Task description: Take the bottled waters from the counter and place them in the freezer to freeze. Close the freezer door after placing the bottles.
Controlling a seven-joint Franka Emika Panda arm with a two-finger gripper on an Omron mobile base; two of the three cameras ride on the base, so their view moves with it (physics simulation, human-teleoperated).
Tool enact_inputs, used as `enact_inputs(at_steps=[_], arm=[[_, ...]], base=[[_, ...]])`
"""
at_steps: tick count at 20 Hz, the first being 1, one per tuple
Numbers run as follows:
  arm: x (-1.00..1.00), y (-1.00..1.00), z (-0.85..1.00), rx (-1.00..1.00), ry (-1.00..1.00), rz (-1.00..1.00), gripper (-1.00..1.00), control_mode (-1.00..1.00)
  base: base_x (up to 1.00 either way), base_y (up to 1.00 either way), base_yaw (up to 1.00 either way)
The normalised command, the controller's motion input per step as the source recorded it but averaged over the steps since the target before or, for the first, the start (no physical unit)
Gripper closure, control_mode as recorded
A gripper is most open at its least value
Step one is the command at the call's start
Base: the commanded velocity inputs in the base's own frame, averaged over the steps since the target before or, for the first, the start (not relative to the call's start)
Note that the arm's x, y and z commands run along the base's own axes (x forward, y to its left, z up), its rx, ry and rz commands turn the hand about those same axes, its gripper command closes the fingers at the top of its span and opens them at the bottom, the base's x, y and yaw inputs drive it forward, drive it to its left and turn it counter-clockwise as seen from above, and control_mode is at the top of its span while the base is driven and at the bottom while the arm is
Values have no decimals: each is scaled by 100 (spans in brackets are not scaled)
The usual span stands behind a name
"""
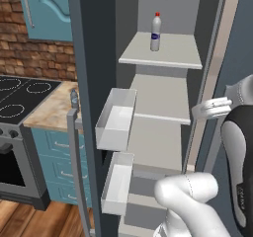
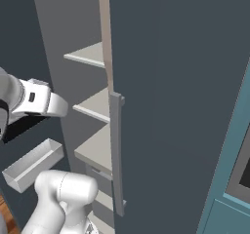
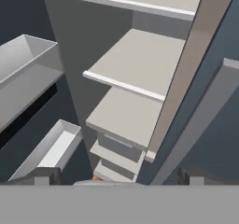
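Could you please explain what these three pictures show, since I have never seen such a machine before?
This is a rendered kitchen with a white robot arm on a driving base. Two pictures come from cameras behind the arm, left and right; the third looks along its hand. The freezer stands open, its freezer door swung left with white bins inside. One whitish bottle with a red cap stands on the top shelf. A second, grey-blue bottle waits on the counter beside the stove. The gripper is open and holds nothing.
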Motion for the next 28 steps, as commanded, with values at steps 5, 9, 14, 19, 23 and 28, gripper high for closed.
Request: enact_inputs(at_steps=[5,9,14,19,23,28], arm=[[-18,0,-27,2,8,0,-100,-100],[-20,0,-45,0,12,-2,-100,-100],[-6,0,-29,0,5,0,-100,-100],[0,0,0,0,0,0,-100,-100],[0,0,0,0,0,0,-100,-100],[-10,0,0,0,0,0,-100,-100]], base=[[0,0,0],[0,0,0],[0,0,0],[0,0,0],[0,0,0],[0,0,0]])
